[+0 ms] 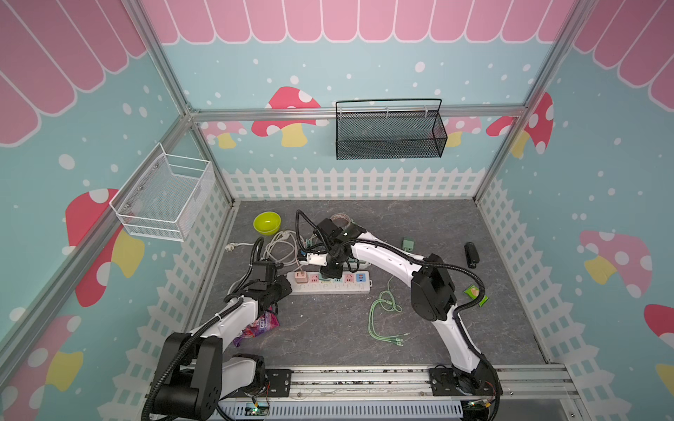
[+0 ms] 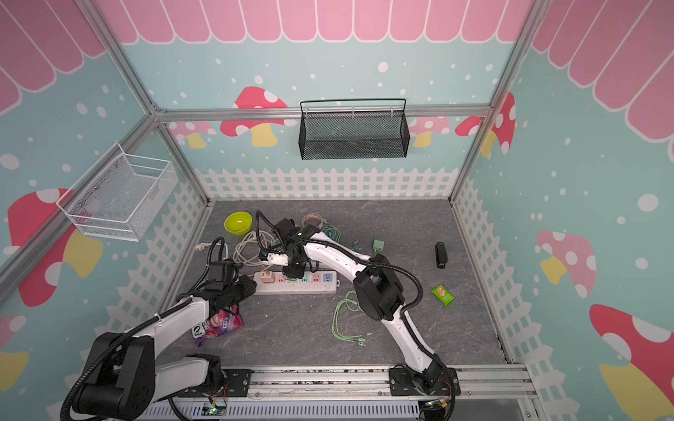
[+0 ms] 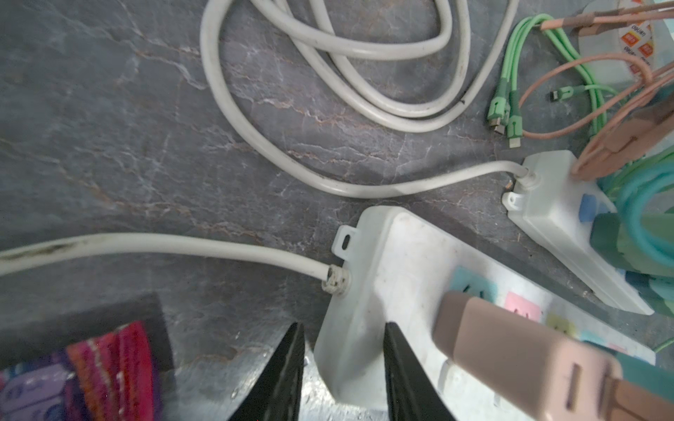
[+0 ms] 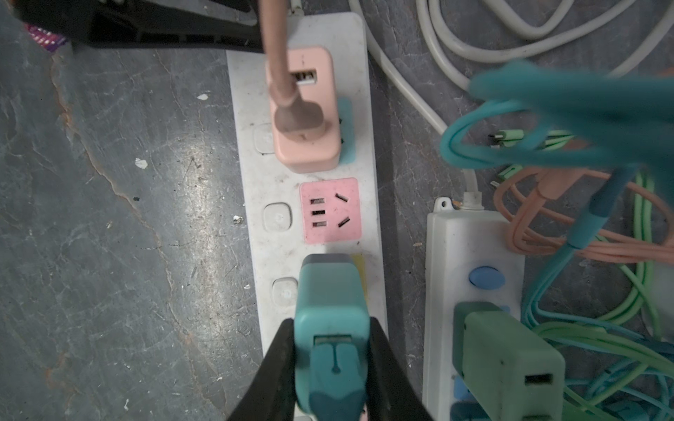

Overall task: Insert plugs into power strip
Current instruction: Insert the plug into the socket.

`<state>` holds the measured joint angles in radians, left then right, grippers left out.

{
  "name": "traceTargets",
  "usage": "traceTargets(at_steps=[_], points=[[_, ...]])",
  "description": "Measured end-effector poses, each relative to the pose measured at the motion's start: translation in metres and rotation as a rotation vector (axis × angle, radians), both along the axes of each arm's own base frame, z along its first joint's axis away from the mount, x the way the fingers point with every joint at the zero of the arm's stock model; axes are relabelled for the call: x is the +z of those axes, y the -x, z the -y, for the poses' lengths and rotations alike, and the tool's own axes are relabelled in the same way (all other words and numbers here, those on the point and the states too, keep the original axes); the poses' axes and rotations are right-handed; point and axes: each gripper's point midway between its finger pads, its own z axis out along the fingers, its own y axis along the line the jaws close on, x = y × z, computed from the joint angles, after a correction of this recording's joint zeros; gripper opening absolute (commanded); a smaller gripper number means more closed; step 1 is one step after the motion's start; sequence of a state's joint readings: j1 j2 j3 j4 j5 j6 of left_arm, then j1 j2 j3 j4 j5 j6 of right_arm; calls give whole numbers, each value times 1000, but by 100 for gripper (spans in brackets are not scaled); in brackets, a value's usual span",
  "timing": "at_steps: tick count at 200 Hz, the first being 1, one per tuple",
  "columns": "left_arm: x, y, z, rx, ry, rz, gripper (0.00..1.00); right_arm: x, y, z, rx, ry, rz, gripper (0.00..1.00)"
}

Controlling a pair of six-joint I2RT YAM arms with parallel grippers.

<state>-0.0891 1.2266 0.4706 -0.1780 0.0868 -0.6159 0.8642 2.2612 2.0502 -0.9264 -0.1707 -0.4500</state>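
Grey desk (image 1: 328,328): power strip (image 1: 328,288), end at part-open L gripper (image 3: 343,328), prob. to brace; R gripper (image 4: 332,324) clamped on teal plug (image 4: 330,291), above yellow socket (image 4: 358,263).

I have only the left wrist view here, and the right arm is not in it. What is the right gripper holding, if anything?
Observer: The right gripper is shut on a teal plug.
Operator: Over which socket is this plug?
Observer: Over the yellow socket of the strip. Whether it is fully in, I cannot tell.
Operator: Is any plug lying loose, away from the strip?
Observer: Yes. Both top views show a green plug lying loose, far from the strip.
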Motion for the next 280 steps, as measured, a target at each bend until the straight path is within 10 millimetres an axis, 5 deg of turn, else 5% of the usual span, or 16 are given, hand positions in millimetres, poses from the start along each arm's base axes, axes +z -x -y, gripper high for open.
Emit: traceTargets(at_steps=[280], points=[[0,0,0,-1,1,1,35,2,5,5,-8,-10,1,0]])
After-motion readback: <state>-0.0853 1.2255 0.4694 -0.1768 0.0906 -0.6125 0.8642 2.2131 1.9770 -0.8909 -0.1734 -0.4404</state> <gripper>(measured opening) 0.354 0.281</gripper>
